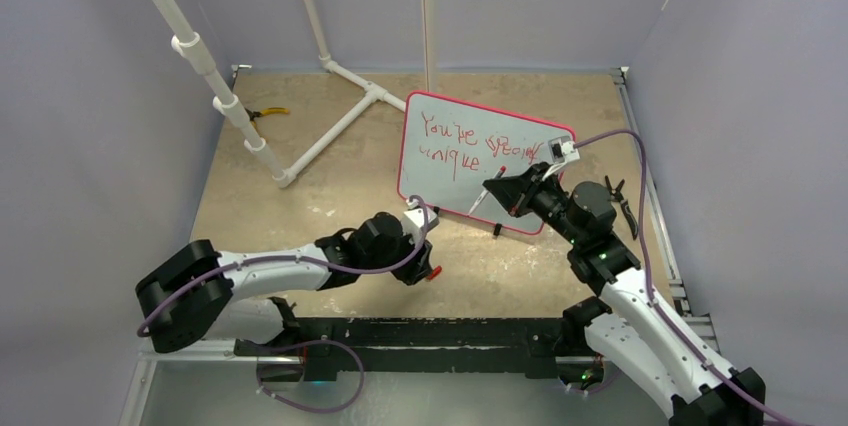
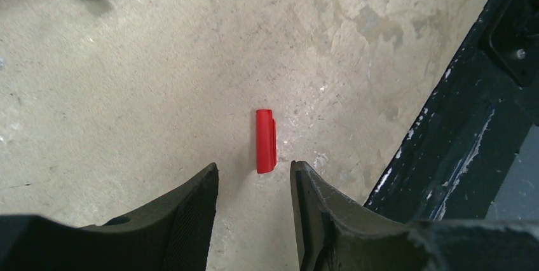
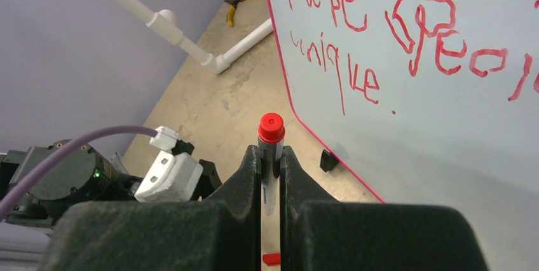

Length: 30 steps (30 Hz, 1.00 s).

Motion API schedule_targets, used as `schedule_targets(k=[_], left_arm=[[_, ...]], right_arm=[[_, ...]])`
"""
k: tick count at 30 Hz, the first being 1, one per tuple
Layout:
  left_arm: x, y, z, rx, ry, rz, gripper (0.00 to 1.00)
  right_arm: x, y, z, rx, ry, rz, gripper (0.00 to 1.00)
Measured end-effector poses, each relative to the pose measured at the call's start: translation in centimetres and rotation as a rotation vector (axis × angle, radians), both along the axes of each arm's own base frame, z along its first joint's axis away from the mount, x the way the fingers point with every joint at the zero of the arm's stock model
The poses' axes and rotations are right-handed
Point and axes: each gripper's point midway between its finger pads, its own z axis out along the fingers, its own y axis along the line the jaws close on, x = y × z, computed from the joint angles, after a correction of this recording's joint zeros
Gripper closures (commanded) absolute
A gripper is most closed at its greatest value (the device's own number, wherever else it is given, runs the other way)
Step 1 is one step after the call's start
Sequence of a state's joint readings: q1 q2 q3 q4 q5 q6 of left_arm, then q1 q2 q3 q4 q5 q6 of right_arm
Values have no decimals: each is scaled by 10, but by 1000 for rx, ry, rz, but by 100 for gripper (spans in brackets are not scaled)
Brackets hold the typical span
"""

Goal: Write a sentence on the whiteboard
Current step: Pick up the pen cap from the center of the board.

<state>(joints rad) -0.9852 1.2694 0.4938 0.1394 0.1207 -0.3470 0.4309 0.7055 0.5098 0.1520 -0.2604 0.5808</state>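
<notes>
The whiteboard [image 1: 520, 201] with its red-pink frame lies tilted at the centre right of the table; it also shows in the right wrist view [image 3: 445, 131]. The sentence [image 1: 470, 138] in red reads roughly "You're special / unique" [image 3: 394, 35]. My right gripper [image 1: 497, 193] is shut on the white marker [image 3: 271, 132], red end up, held over the board's near left edge. The loose red cap [image 2: 266, 140] lies on the table. My left gripper [image 2: 254, 166] is open just above and short of the cap, touching nothing.
A white PVC pipe frame [image 1: 330, 131] stands at the back left, with yellow-handled pliers [image 1: 270, 112] beside it. The black base rail [image 2: 445, 125] runs close on the near side of the cap. Two black board feet sit at the board's near edge.
</notes>
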Motion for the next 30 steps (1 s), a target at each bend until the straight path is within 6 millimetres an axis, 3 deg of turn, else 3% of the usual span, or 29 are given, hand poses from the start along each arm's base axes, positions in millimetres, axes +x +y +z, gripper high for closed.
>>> schedule_targets(k=[15,19,27,30], left_arm=[[-2,-23,-22,138,-21,-13,51],[5,-25,-31,197,-45,11,59],[2,-20,-38,284,-85,23,57],[-1,-20,-39,294,-91,18,62]], right_arm=[[-6,-4,7,3,-23,-9,100],[-6,-4,6,-1,-22,-8,100],[-7,-5,7,-5,-31,-9,100],[-6,-5,7,-7,-31,-9,100]])
